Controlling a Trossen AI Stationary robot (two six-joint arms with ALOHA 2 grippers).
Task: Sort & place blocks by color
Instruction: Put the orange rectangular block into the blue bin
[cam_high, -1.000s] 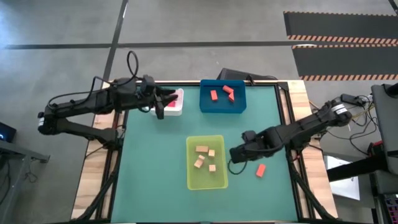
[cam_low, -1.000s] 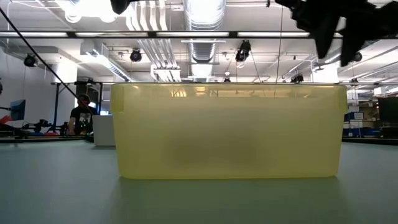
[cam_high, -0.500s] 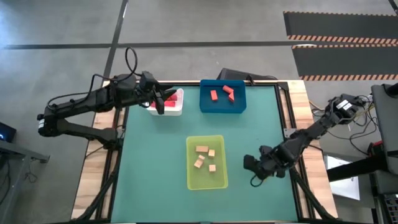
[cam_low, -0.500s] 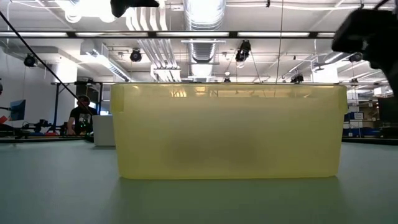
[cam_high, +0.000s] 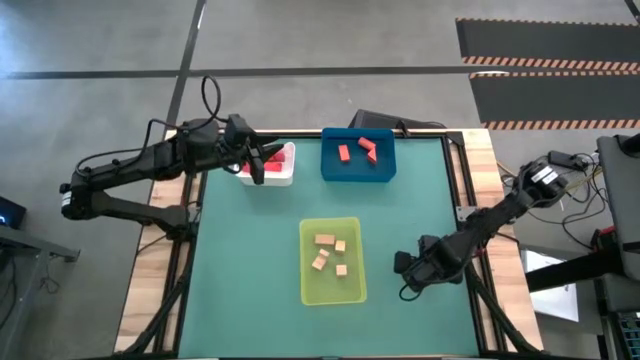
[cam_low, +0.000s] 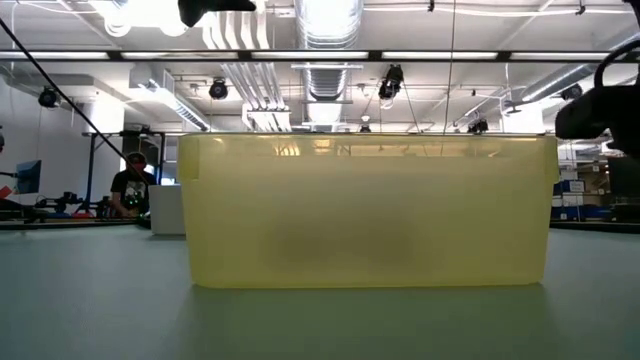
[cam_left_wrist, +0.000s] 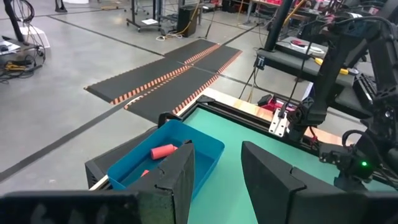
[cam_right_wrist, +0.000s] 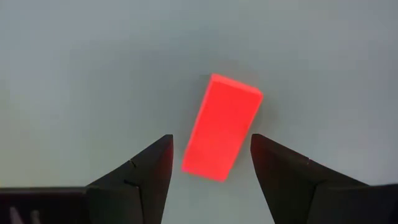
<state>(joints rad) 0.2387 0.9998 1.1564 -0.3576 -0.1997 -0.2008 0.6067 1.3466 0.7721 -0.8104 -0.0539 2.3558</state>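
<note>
Right wrist view: right gripper (cam_right_wrist: 210, 158) spread wide over red block (cam_right_wrist: 222, 127); looked light, rigid; grip long sides.

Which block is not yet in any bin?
The orange-red block lying on the mat between the open right end effector's fingers. All the others sit inside the white, blue or yellow-green bins.

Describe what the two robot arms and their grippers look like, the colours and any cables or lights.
Both arms are dark, near-black jointed links. The left arm carries a looping black cable near its wrist. The right arm has a pale band at one joint. The left gripper and right gripper each have two dark, wedge-shaped fingers. A small green light is visible on the right arm.
</note>
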